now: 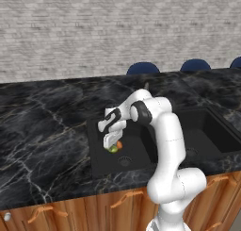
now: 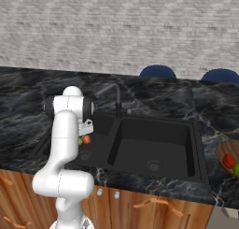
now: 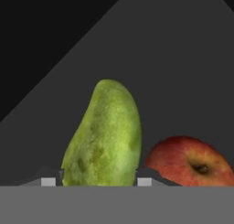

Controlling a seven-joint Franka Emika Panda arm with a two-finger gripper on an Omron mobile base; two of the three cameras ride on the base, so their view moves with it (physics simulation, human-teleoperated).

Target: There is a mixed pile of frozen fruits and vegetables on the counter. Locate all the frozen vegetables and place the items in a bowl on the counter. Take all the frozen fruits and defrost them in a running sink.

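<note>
Over the left basin of the sink (image 1: 141,150), the gripper (image 1: 112,141) points down with its jaws clamped on the yellow-green oblong piece (image 3: 103,136). In the hand view that piece stands between the two finger tips and rises well past them. Just beside it, the red-orange ball (image 3: 189,162) lies on the dark basin floor, its stem dimple turned toward the camera.

From the left base view the held piece (image 1: 113,149) and the ball (image 1: 119,144) show as small spots under the hand, near the round drain (image 1: 124,161). From the right base view a wooden bowl (image 2: 228,153) sits on the counter (image 2: 28,116) at the far right, with the red chunk (image 2: 228,161) and the green ball (image 2: 236,168) inside.

Basin walls stand around the hand on all sides, and the faucet (image 2: 112,99) rises behind it; the right basin lies open.
</note>
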